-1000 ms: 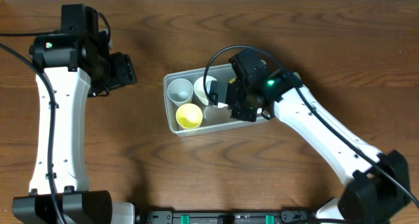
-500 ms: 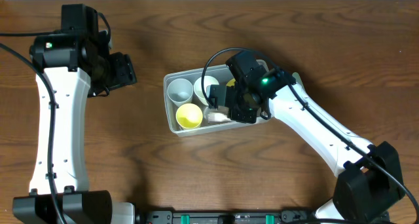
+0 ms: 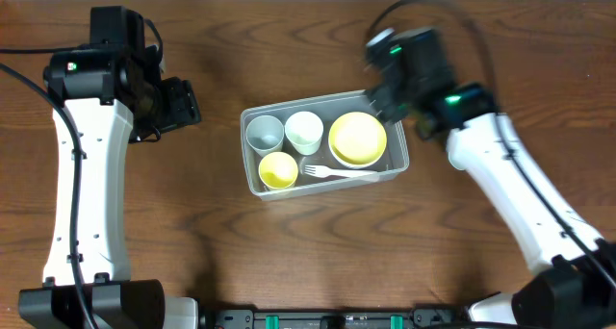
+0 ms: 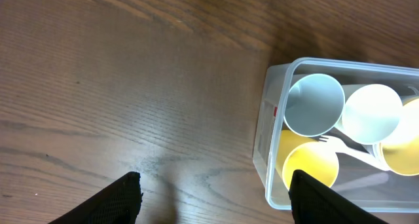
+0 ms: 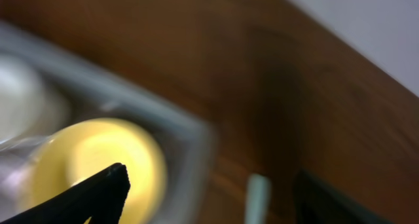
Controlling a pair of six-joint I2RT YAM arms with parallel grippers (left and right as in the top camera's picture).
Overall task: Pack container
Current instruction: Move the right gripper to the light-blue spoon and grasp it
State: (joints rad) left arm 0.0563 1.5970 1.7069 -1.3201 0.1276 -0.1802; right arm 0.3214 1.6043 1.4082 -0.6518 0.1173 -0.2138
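The clear container stands mid-table. It holds a grey cup, a white cup, a yellow cup, a yellow bowl and a white fork. My right gripper hovers, blurred, over the tub's far right corner. In the right wrist view the gripper is open and empty, above the bowl and the rim. My left gripper hangs open left of the tub. In its own view the gripper holds nothing, with the container to its right.
Bare brown wood surrounds the tub on every side. The table's far edge meets a pale wall just behind the right gripper. A pale blurred strip shows between the right fingers; I cannot tell what it is.
The right gripper has opened and lifted up and back out of the container, uncovering the yellow bowl and fork inside. The left arm has not moved.
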